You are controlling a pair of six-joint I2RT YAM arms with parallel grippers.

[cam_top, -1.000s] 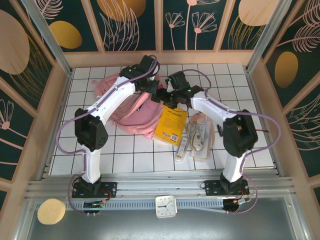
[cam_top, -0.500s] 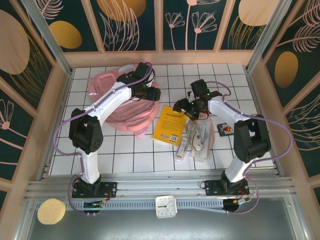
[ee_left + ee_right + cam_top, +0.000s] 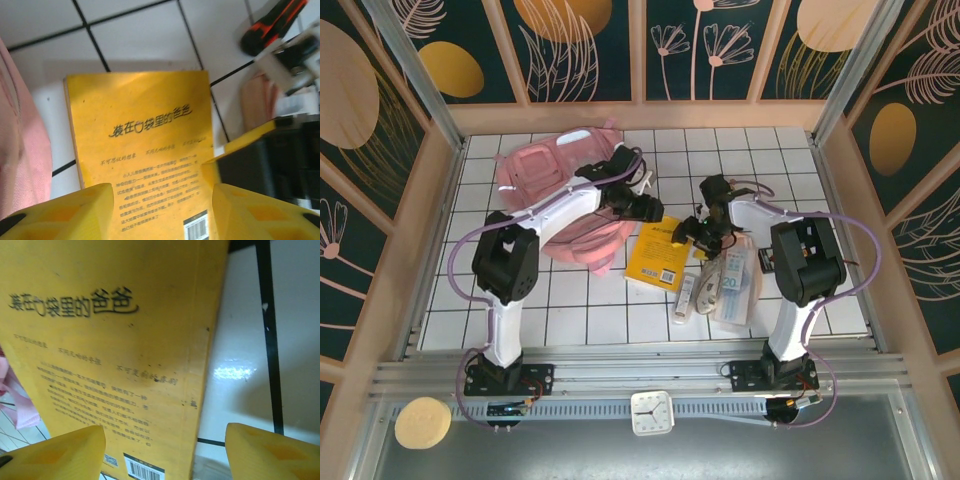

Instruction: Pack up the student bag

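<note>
Top view: student bag (image 3: 545, 185) is slumped at the far left of the counter (image 3: 600, 320). The yellow book (image 3: 660, 255) is just beside it and the pouch of stationery (image 3: 725, 275) is further right, so nothing looks packed yet imo. Can't make out the bag's opening.
Left wrist: left hand (image 3: 160, 215) is spread, empty, hovering over the book. The bag is cut off at the frame edge.
Right wrist: right hand (image 3: 165, 455) is spread wide too, holding nothing. Can't tell if it's touching the book.

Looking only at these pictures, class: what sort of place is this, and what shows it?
Probably a robot test cell, not a classroom. The left arm and right arm are bolted at the edge of a tiled table boxed in by patterned panels, with a student bag and yellow book laid out.
</note>
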